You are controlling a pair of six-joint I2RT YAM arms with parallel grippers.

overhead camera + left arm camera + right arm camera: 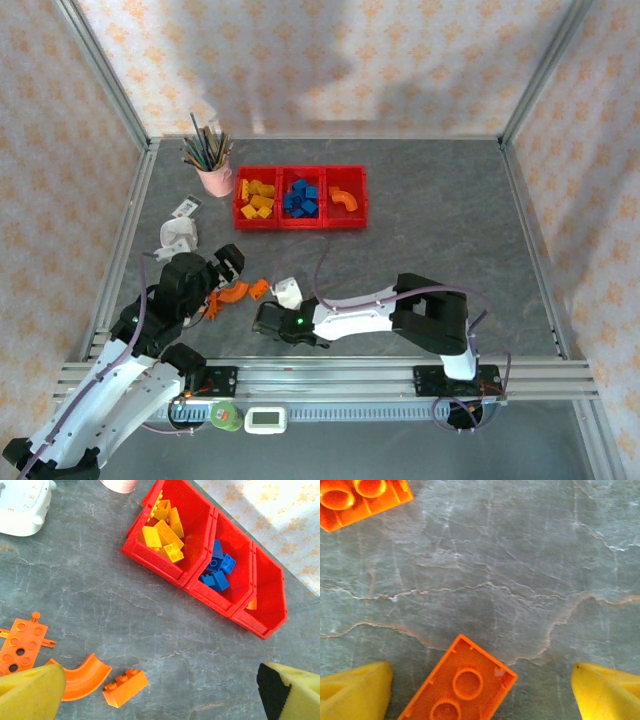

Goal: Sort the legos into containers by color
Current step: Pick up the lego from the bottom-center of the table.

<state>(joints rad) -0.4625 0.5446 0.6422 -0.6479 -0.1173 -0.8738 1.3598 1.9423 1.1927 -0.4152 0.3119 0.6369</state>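
Legos [257, 197] sat in the containers [300, 226] by colour; loose orange bricks [240, 291] lay on the table [450, 220]; I noted left gripper [160, 697] and right gripper [480, 692] both spread wide, empty.

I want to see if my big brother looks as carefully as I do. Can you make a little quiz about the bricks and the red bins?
1. True or false: the yellow bricks share a bin with the blue bricks.
2. What colour are the loose bricks lying on the table? A yellow, B blue, C orange.
3. Fill the gap: the red bins joined in a row number ___.
Key: 1 false; 2 C; 3 three.
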